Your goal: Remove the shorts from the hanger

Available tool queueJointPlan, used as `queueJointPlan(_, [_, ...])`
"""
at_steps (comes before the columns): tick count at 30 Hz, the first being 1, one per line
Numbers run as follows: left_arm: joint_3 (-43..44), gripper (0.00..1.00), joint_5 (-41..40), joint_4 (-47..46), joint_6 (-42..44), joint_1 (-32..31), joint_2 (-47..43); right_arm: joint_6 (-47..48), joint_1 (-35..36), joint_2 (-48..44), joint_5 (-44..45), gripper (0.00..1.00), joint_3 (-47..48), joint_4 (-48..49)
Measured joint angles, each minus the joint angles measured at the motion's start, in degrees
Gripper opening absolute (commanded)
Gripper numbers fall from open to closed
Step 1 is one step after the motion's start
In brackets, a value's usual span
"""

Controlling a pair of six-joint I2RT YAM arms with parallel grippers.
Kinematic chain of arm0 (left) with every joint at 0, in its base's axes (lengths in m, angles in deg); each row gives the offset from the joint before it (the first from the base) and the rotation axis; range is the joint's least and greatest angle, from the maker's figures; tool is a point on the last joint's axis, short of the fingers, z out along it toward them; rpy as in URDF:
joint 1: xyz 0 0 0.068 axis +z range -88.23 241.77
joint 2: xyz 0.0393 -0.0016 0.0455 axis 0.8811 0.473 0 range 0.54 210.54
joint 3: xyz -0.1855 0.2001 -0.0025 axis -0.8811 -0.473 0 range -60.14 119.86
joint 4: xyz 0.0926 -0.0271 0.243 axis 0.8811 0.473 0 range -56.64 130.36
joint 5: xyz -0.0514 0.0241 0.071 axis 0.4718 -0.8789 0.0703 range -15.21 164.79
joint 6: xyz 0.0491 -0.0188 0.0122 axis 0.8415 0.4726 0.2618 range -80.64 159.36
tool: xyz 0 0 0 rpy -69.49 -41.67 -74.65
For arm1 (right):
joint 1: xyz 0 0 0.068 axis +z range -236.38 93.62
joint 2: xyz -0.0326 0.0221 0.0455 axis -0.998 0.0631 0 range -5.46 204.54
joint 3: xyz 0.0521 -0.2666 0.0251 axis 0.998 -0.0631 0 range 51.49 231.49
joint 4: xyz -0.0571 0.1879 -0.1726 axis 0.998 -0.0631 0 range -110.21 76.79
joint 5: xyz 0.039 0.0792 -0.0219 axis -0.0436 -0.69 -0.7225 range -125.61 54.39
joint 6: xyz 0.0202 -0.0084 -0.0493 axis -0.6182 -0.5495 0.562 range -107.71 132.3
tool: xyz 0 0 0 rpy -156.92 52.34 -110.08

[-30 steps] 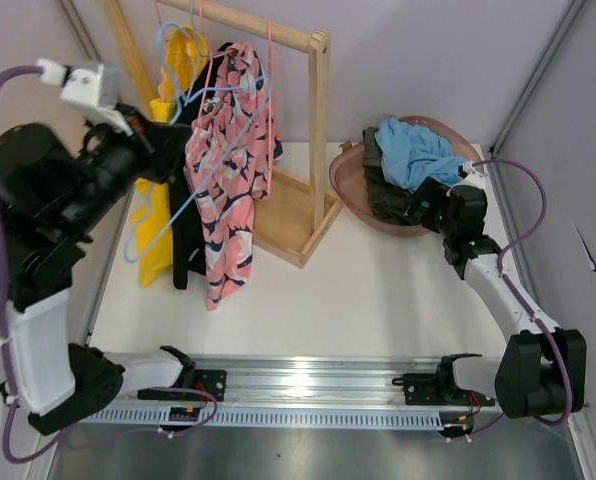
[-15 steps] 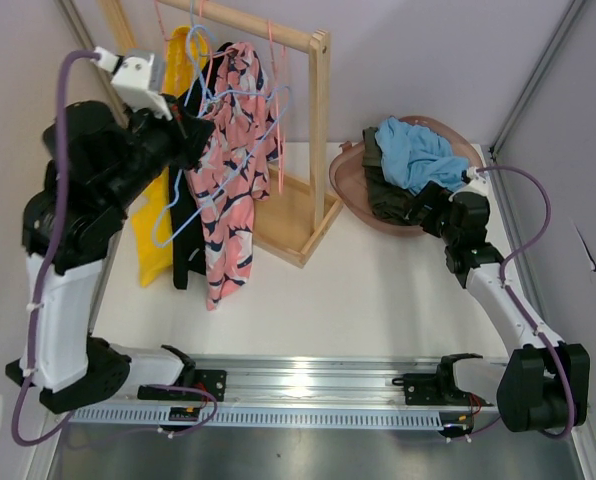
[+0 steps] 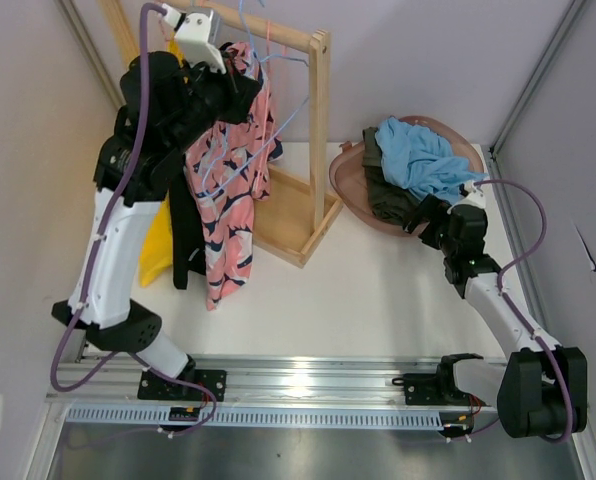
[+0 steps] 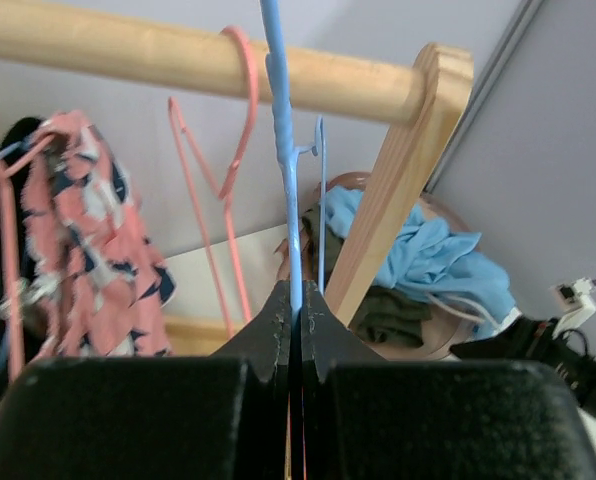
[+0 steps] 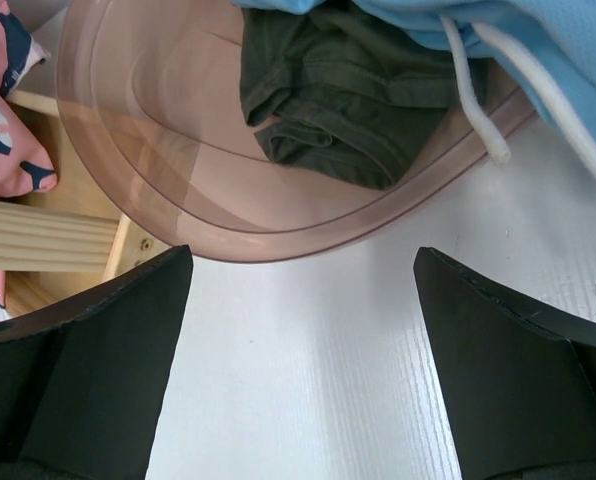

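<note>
Left end effector (image 4: 295,316) raised, pinching blue hanger (image 4: 282,140)

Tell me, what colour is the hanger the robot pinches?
Light blue hanger, clearest in the left wrist view.

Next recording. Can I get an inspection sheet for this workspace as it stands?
Surface: white tabletop, carrying rack and basin.
Job's things: blue shorts lie in the pink basin; blue wire hanger crosses the rail. The shorts are off it.
Clutter: pink navy-patterned garment, yellow garment, black garment, empty pink hanger; pink plastic basin holding the blue shorts and dark green clothes.
Grippers: left gripper shut on blue wire hanger; right gripper open, empty, beside basin.
Cables: purple cables loop along both arms.
Surroundings: plain grey walls.
</note>
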Motion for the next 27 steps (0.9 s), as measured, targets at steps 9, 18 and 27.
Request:
queueJointPlan(9, [3.6, 0.00, 5.6, -3.0, -2.0, -0.2, 8.8, -0.6, -0.3, -0.2, -1.1, 1.00, -2.6, 0.7])
queueJointPlan(18, [3.3, 0.18, 6.3, -1.4, -1.9, -1.7, 9.7, -0.7, -0.4, -1.7, -1.6, 0.99, -3.7, 1.4])
queueJointPlan(27, [-1.6, 0.79, 2.7, 2.1, 1.0, -1.9, -1.2, -1.5, -0.5, -3.5, -2.4, 0.99, -4.6, 1.3])
